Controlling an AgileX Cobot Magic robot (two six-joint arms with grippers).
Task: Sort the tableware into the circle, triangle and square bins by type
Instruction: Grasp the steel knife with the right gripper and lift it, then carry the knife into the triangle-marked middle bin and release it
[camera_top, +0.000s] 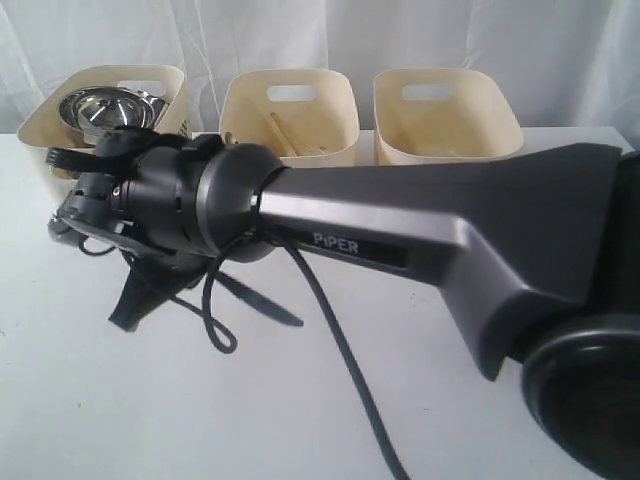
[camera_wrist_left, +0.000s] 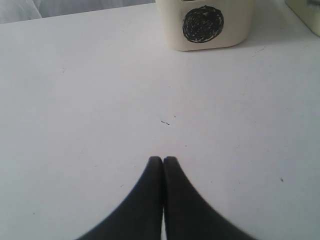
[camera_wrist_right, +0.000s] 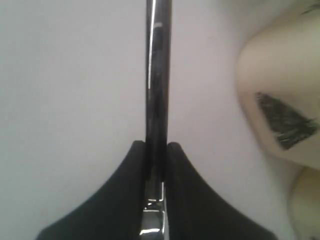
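While a dark grey arm (camera_top: 420, 230) lettered PiPER crosses the foreground, three cream tubs stand in a row at the far edge of the white table (camera_top: 100, 400). Left tub (camera_top: 40, 140): holds a steel bowl (camera_top: 95, 105), with more steel ware beside it whose kind is unclear. Middle tub (camera_top: 290, 145): holds wooden chopsticks (camera_top: 282, 132) lying inside. Right tub (camera_top: 445, 145): contents pale and not legible. No tub marks show in the exterior view. Left gripper (camera_wrist_left: 163, 159): fingertips pressed together with nothing between them, over bare table, facing the circle-marked tub (camera_wrist_left: 170, 30) some way ahead. Right gripper (camera_wrist_right: 156, 145): clamped on the handle of a steel cutlery piece (camera_wrist_right: 157, 75), which runs straight out past the fingertips. Whether it is fork, spoon or knife cannot be told. The piece lies against the white of the table, just beside the triangle-marked tub (camera_wrist_right: 270, 65); whether it touches the table cannot be told.
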